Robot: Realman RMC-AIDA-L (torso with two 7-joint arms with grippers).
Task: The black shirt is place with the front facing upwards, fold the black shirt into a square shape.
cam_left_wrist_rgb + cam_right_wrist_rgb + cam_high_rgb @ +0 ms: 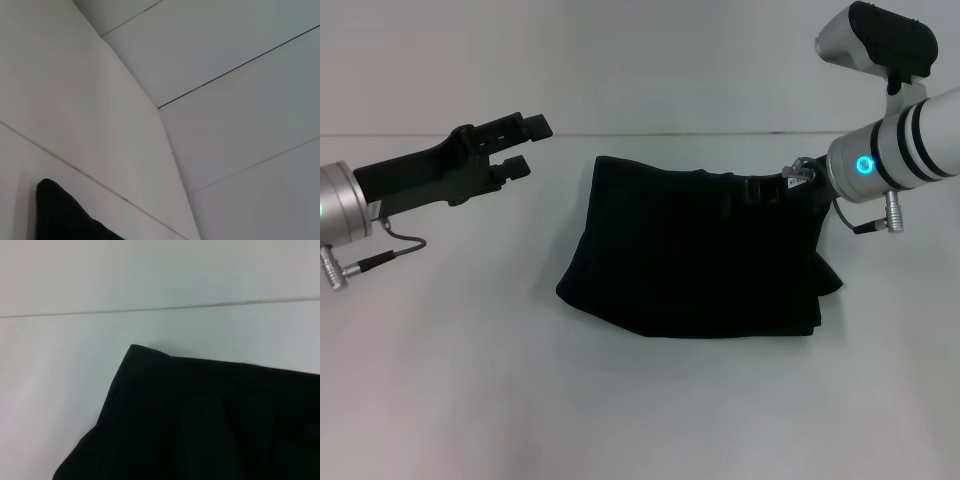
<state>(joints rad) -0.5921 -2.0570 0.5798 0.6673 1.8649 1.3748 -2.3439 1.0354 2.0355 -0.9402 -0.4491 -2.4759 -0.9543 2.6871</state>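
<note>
**One shirt, two arms, plain white table**

One thing only on the white table (440, 380): the black shirt (695, 250), already a folded, roughly squarish bundle with soft rounded corners and a looser, lumpy edge on the side by the right arm. No lettering or label shows, just matte black cloth with faint creases.

The left gripper (520, 147) hangs off to the side of the shirt, clear of it with bare table between them, fingers spread apart and holding nothing. The right gripper (798, 180) sits at the far corner of the bundle, black on black, so I can't tell how its fingers stand.

The tabletop is smooth, with a thin seam line running across just beyond the shirt. The left wrist view shows pale flat panels with dark joint lines.
</note>
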